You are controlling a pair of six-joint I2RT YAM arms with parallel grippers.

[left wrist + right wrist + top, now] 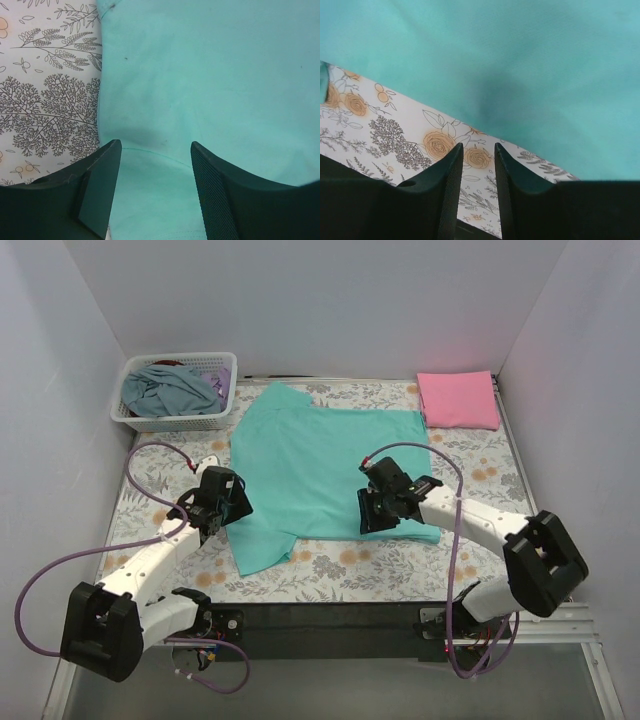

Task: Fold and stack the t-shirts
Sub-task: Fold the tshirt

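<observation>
The teal-green t-shirt (320, 465) lies spread flat in the middle of the table, with a sleeve sticking out at the near left. The pink t-shirt (458, 400) lies folded at the back right corner. My left gripper (222, 502) hovers over the teal shirt's left edge. In the left wrist view it (155, 150) is partly open with teal cloth (210, 75) below it. My right gripper (380, 508) is over the shirt's near hem. In the right wrist view it (477, 147) is narrowly open and empty, above the floral cover just off the hem (520, 50).
A white lattice basket (175, 422) with blue-grey and purple cloth stands at the back left. A floral cover (480, 465) lies over the table. White walls close in the left, back and right sides. Purple cables loop beside both arms.
</observation>
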